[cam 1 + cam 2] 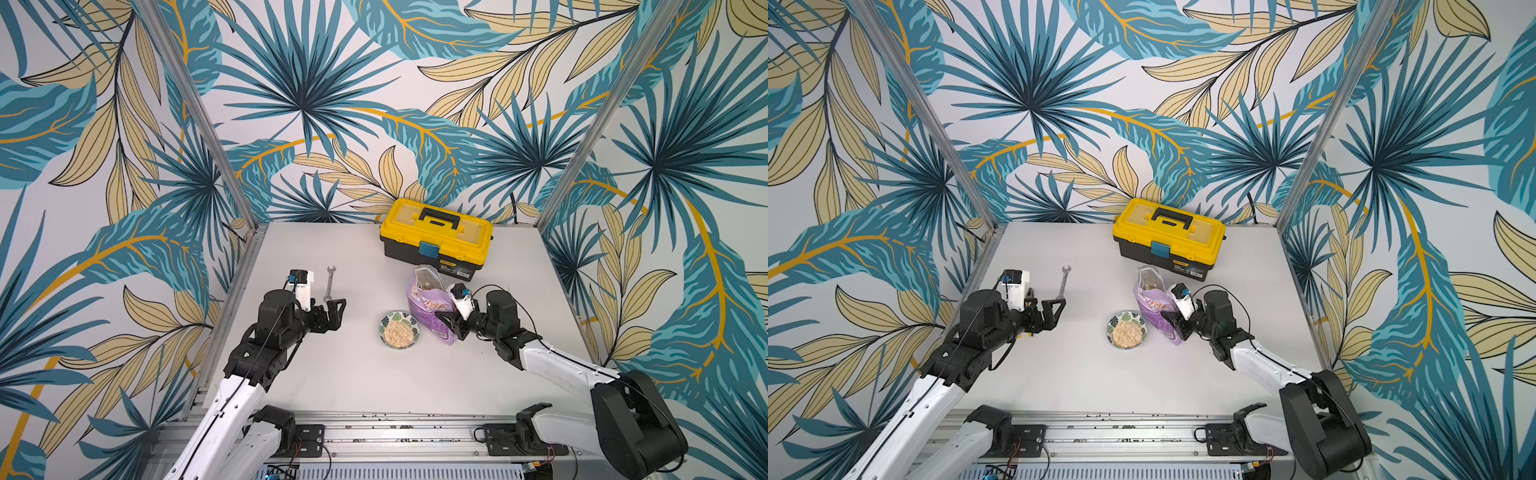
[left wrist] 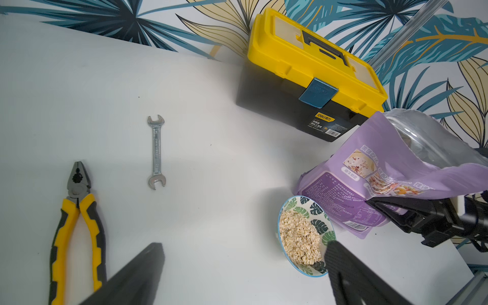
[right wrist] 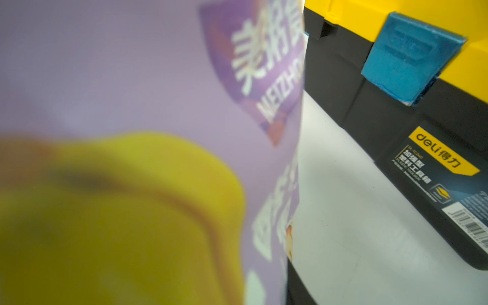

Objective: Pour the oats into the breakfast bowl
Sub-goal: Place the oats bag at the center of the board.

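Slightly right of the middle of the counter: breakfast bowl, upright, partly filled with a heap of pale oats, well below the rim. Just beside it, toward the right edge: lilac pouch, standing with its base on the counter and leaning a little, mouth torn open at the top, silvery lining showing; touching the bowl or not, cannot tell. Behind the pouch, along the back edge toward the right back corner: yellow-and-black toolbox, lid down, blue latch closed. Flat on the left half of the counter, well apart from the bowl: wrench; beside it in the left wrist view, pliers with yellow-and-black handles. Reaching in from the front left corner, forearm raised, wrist level: left claw, pointed across toward the bowl, jaws spread wide, nothing between them, near the wrench's nearer end. Reaching in from the front right corner, elbow low, wrist turned on its side: right claw, clamped on the lower half of the pouch, one finger lying across the darker label panel. In the right wrist view, blurred purple pouch face filling most of the picture.
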`<move>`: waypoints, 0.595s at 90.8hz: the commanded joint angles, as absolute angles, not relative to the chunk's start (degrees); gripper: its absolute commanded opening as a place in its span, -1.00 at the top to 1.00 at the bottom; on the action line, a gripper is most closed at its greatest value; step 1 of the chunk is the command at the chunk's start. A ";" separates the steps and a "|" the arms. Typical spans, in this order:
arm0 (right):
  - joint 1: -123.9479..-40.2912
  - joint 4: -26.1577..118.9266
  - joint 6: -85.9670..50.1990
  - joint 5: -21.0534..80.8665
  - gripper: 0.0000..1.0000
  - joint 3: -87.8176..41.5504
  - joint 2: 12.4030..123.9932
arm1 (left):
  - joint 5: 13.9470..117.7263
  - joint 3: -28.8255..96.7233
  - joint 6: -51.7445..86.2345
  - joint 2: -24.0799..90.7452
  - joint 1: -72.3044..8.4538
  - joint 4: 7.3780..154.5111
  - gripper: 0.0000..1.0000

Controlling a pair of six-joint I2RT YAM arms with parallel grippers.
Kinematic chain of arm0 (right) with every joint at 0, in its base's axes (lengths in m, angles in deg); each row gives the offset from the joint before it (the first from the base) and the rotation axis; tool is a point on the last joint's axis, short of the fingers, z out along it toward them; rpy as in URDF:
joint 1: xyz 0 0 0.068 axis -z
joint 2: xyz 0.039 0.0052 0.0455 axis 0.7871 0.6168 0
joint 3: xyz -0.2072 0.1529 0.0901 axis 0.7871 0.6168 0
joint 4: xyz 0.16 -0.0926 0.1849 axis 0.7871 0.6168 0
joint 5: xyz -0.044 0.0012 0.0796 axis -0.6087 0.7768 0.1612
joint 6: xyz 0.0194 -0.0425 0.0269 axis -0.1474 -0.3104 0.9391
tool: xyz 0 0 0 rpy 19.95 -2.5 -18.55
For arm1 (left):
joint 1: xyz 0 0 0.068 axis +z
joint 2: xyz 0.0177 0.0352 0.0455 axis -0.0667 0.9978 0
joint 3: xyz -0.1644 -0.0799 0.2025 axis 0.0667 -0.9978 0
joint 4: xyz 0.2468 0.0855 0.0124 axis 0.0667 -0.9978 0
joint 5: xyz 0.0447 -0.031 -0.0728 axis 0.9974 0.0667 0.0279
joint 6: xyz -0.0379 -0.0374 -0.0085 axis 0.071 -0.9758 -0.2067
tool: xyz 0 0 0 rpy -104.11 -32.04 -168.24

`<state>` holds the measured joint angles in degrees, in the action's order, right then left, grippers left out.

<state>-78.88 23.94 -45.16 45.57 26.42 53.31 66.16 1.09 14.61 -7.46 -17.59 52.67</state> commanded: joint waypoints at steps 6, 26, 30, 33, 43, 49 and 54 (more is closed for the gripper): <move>-78.73 8.26 -41.54 51.42 0.65 25.94 56.81 | 67.96 0.29 14.87 -10.17 -17.16 57.39 -1.00; -78.51 7.56 -42.59 48.98 0.38 26.41 58.18 | 72.16 -0.58 14.90 -11.90 -17.14 60.11 -1.00; -78.19 7.72 -43.15 48.81 0.29 26.62 58.23 | 72.50 -0.80 15.11 -12.15 -17.18 60.90 -1.00; -77.95 8.16 -43.75 48.96 0.23 26.45 58.25 | 72.74 -0.95 15.34 -12.33 -17.19 62.59 -1.00; -76.55 10.31 -44.97 51.95 -0.06 25.68 58.19 | 72.67 -1.36 16.41 -12.73 -17.18 66.36 -1.00; -76.28 12.59 -45.28 52.92 -0.21 24.37 57.99 | 72.49 -0.99 17.14 -12.66 -17.17 67.77 -1.00; -76.27 15.29 -46.31 53.37 -0.34 22.89 57.63 | 72.26 -0.69 17.61 -12.66 -17.14 68.66 -1.00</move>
